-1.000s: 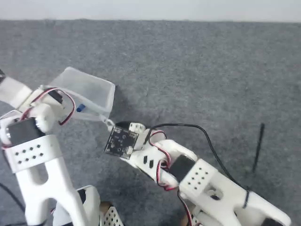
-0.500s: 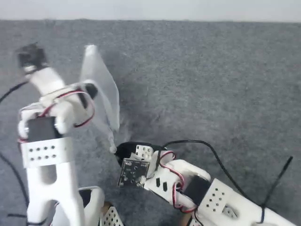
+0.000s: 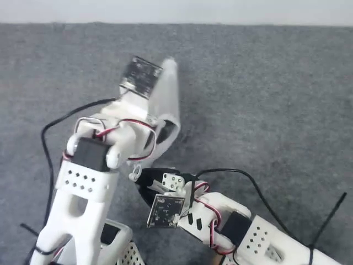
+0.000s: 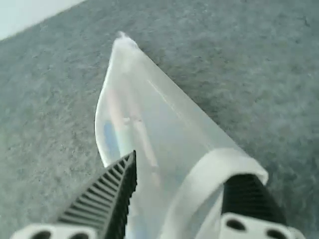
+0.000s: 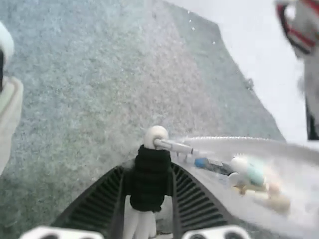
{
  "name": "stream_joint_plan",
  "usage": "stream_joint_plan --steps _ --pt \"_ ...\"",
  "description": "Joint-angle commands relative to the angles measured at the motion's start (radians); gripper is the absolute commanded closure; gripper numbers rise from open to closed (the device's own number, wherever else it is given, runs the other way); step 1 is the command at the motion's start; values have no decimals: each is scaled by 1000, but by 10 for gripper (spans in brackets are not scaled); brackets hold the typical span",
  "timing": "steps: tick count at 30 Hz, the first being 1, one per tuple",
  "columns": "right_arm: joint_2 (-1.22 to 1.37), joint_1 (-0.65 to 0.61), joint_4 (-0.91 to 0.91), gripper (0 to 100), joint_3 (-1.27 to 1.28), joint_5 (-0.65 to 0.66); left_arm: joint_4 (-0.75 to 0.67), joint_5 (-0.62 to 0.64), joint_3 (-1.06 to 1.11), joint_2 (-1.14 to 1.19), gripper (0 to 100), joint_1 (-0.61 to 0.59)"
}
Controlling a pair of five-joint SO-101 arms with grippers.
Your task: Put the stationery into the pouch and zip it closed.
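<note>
pouch [image 3: 164, 105] held up over the fuzzy grey mat [image 3: 265, 83], tilted on end, with the left gripper [image 4: 187, 179] part open at its white-banded end. it's soft translucent plastic, creased into a wedge, and pale stationery [image 5: 249, 177] shows through the wall. right gripper [image 5: 148, 174] is pinched tight on the zip pull [image 5: 164, 142], a thin metal tab with a white bead. zipping step, by my read. next calls for a steady draw along the track, with the left arm keeping it taut.
</note>
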Motion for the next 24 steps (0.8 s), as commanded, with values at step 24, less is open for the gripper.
stream_joint_plan --steps 24 --pt "-177 145 -15 994 11 3 505 -311 -400 -40 742 26"
